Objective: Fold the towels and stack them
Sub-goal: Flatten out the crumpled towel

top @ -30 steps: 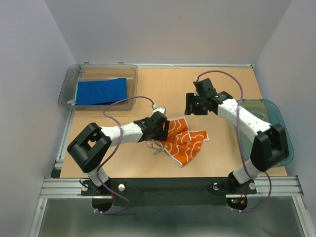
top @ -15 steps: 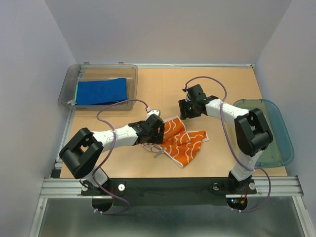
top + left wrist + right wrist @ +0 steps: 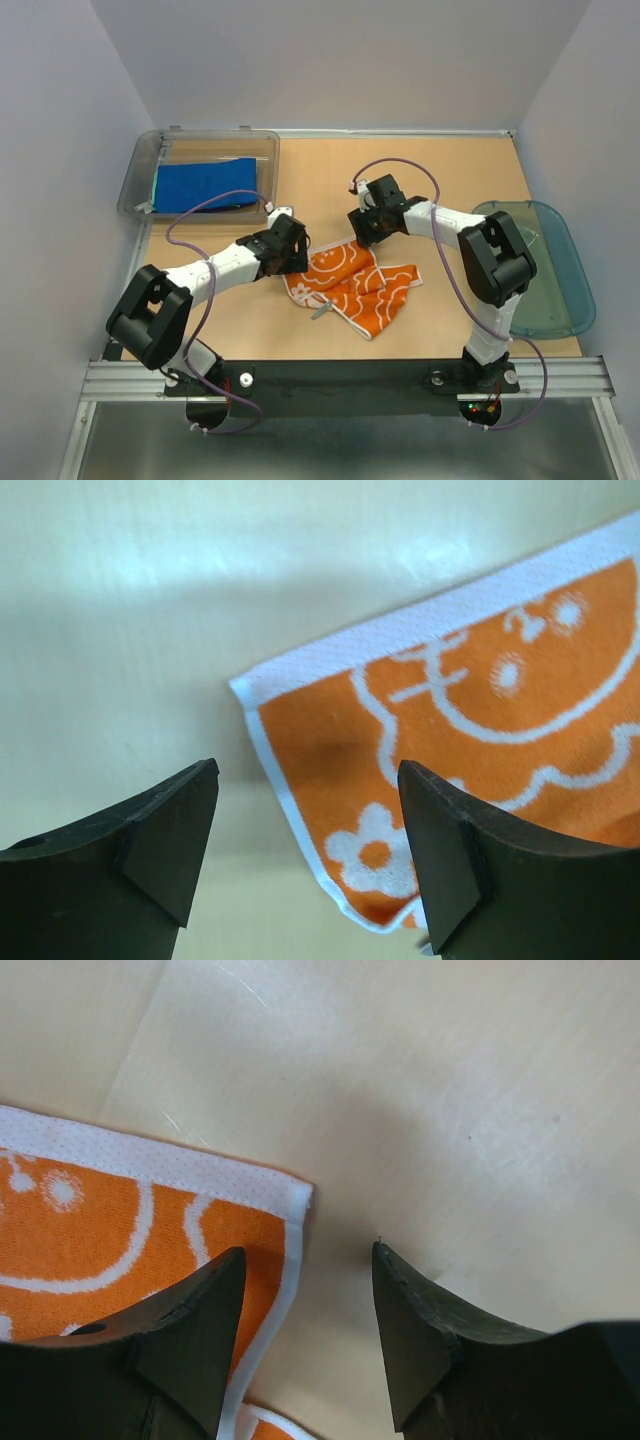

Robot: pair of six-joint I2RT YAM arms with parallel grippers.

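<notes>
An orange towel (image 3: 352, 285) with white flower prints and a white border lies rumpled at mid-table. My left gripper (image 3: 295, 262) hovers open over its back-left corner; in the left wrist view that towel (image 3: 455, 730) corner lies between the fingers of the gripper (image 3: 310, 815), not pinched. My right gripper (image 3: 360, 228) is open at the far corner; the towel (image 3: 140, 1210) edge sits under its left finger (image 3: 190, 1335), and bare table shows between the tips of the gripper (image 3: 308, 1295). A folded blue towel (image 3: 205, 185) rests in the grey bin (image 3: 135, 185), a green edge under it.
The clear grey bin stands at the back left. A teal oval basket (image 3: 560, 290) sits at the right edge, beside the right arm's base. Purple cables loop above both arms. Grey walls close in the table on three sides.
The left gripper slid left and back, off the towel, to its left corner. The right gripper swung left and down to the far corner. The towel's left half now lies flatter.
</notes>
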